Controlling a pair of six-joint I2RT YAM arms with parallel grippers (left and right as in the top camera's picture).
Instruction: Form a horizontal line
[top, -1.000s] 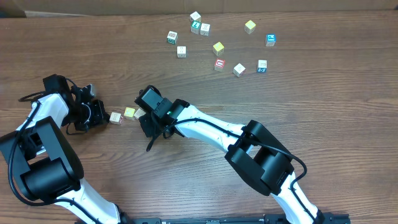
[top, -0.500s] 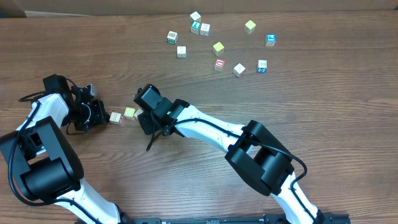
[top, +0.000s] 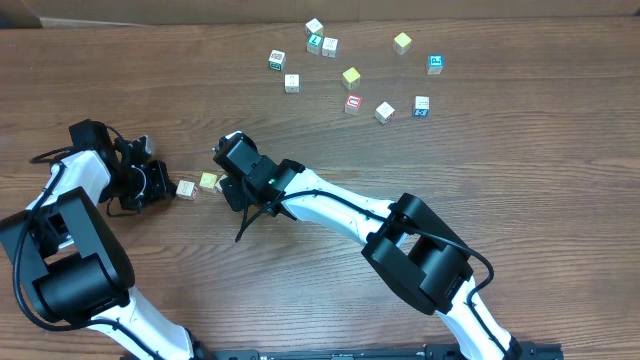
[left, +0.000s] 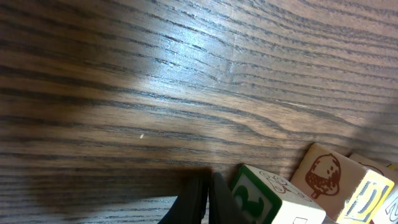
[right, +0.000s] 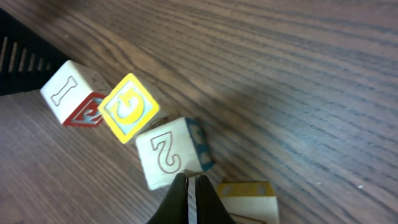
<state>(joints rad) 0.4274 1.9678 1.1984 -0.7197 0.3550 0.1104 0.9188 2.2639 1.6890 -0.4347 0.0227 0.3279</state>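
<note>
At the near-left of the table: row in the making, pale cube and yellow cube side by side, almost touching, between the two grippers.
Change: right gripper up and left a touch versus a second ago; pale and yellow cubes unmoved; left arm unmoved.
Meaning: likely a nudge at the row's right end; no cube added; row slightly slanted in overhead, not yet horizontal.
Right gripper state: fingers pressed together, nothing pinched, tips at the edge of the numbered cube.
Left gripper state: fingers pressed together, nothing pinched, green-sided pale cube just beside the tips.
Row order, left to right: pale, yellow, numbered; right end cube mostly hidden under the arm in overhead.
Extra: second yellow-sided cube just beside the right fingertips, role unclear.
Around: loose cubes scattered at the far side, well apart from the row; blue-marked cube and red-marked cube among them.
In the way: nothing between the row cubes; right arm over the row's end, so some risk of clipping the yellow cube on retreat.
</note>
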